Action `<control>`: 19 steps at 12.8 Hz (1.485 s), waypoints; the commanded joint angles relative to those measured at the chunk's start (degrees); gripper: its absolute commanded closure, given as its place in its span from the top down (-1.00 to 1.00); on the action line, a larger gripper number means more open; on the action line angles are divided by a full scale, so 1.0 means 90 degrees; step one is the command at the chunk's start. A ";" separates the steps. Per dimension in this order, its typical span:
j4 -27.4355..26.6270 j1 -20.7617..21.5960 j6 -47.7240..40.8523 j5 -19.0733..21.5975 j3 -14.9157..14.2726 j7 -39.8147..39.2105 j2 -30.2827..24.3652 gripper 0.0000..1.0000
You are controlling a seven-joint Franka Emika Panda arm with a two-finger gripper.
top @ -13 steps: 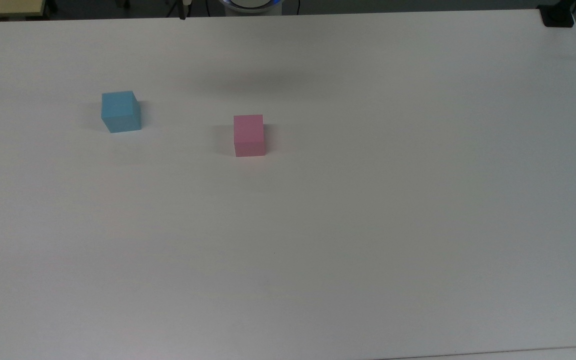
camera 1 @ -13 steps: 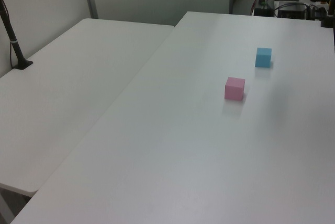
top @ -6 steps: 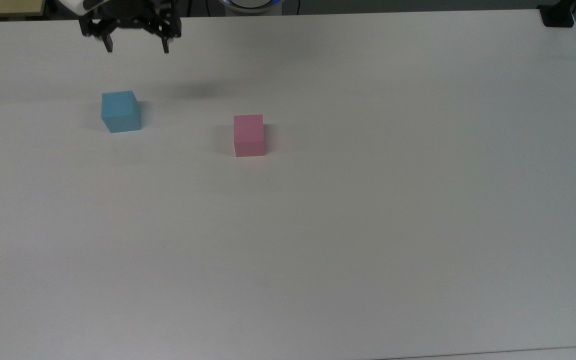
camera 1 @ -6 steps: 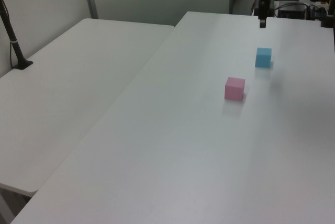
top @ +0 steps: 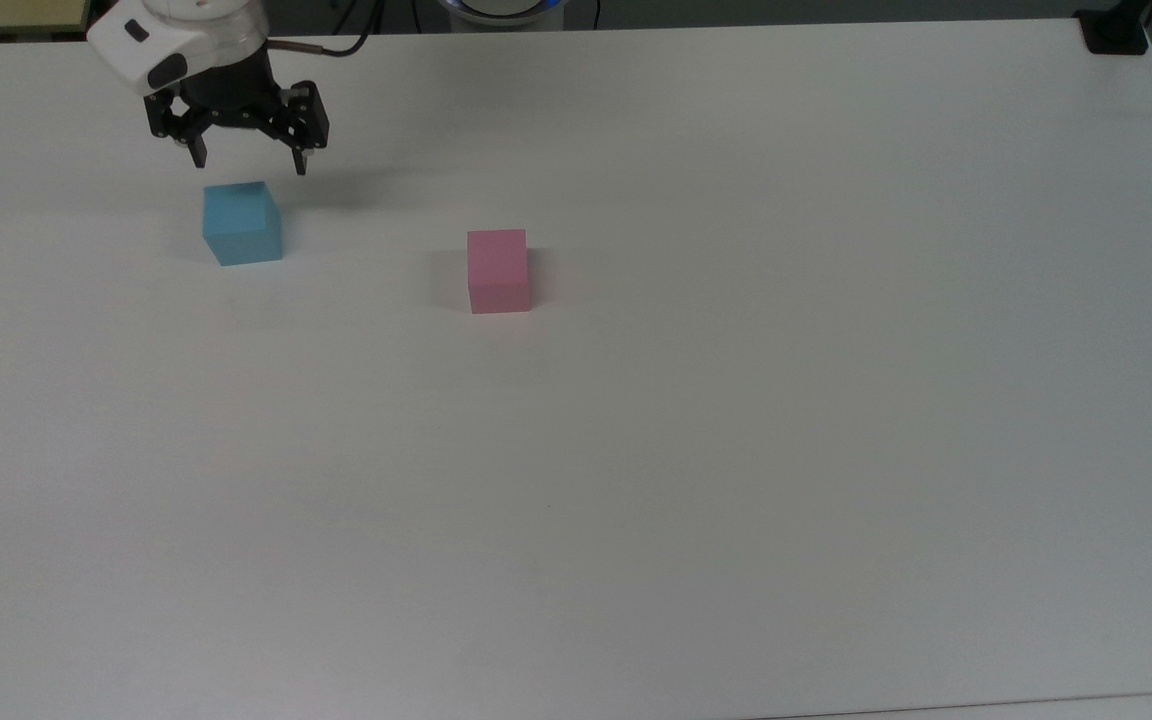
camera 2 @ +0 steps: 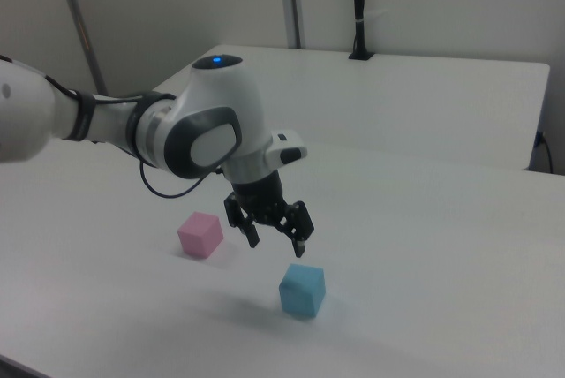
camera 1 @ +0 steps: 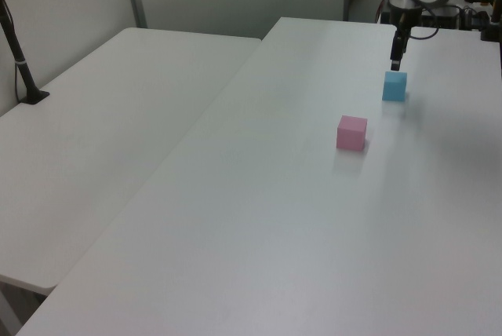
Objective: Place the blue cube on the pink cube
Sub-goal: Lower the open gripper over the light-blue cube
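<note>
One white table [top: 736, 450] is seen, bearing two cubes. One gripper [top: 248, 162], spread wide and empty, is poised at upper left just above the one blue cube [top: 241, 223]; one pink cube [top: 498, 270] is set apart, nearer centre.

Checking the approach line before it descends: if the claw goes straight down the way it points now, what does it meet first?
Most likely the blue cube: the open claw hangs just above it. Depth is unclear, so it may be slightly off-centre and one finger could meet the cube's top edge or the table.
</note>
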 commanded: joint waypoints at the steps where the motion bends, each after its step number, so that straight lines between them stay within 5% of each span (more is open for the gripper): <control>1: -0.0116 -0.0143 0.0583 -0.0007 0.0004 -0.0103 0.0332 1.00; 16: -0.0087 -0.0427 0.1102 -0.0436 0.0004 -0.0103 0.1006 1.00; 17: -0.0087 -0.0407 0.1122 -0.0436 0.0004 -0.0094 0.1027 0.90; 19: -0.0077 -0.0397 0.1102 -0.0436 0.0004 -0.0026 0.1007 0.31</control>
